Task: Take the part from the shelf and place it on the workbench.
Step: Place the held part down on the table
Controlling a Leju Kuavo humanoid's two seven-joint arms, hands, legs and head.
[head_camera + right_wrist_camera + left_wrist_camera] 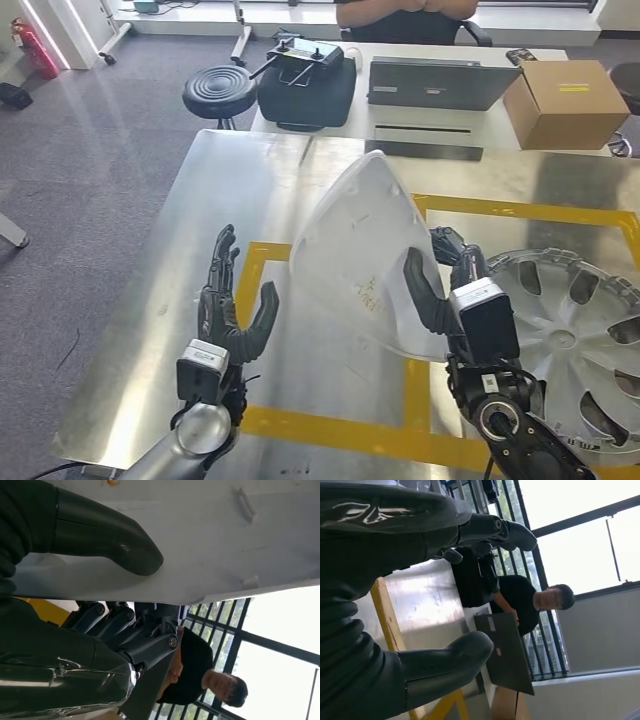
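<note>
- Nearest my camera, my right hand (445,290) grips a white panel-shaped part (362,250): the thumb presses its near face and the fingers (113,620) wrap behind the edge, a pinch that suits so thin and broad a sheet.
- I hold the part tilted up on edge over the steel workbench (226,190), apparently clear of the surface, inside the yellow tape outline (332,432) that I take to mark the drop zone.
- My left hand (226,310) is empty, fingers spread and upright, just beside the part's lower edge; I judge it waits there to steady the sheet.
- A silver wheel cover (581,340) lies flat on the bench beside my right wrist, so I would lower the part away from it.
- Beyond, a person (407,15) sits at a table with a laptop (441,82) and a cardboard box (566,100).
</note>
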